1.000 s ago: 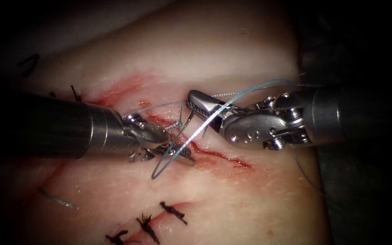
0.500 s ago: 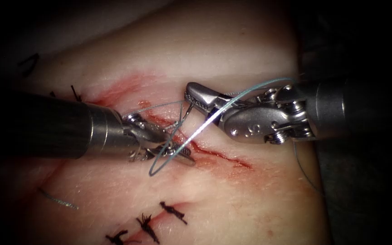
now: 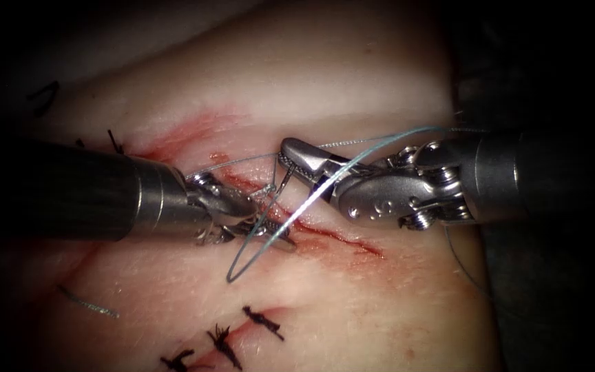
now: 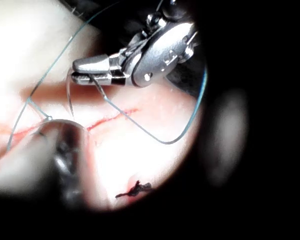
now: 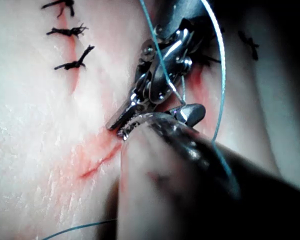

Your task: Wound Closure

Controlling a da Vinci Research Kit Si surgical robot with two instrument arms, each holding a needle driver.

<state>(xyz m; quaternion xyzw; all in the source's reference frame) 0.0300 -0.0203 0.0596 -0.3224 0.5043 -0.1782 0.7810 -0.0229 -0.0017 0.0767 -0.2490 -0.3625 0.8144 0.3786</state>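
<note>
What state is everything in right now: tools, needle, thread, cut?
Right tool: fingers shut on needle's end.
Left tool: at the cut; grip unclear.
Needle: hanging toward cut; tip hidden.
Thread: slack, in a loose loop.
Cut: open, red fluid along it.
Stitches: tied, ends cut.

I see both tools in bright, polished metal: the left tool [image 3: 253,213] on a smooth satin-grey shaft, the right tool [image 3: 297,162] with finely ridged jaw faces. The tissue [image 3: 352,89] looks moist and glossy, faintly grained, with wet red fluid [image 3: 180,138] at ten o'clock. The thread [image 3: 270,234] is a thin, finely textured, shiny filament.
</note>
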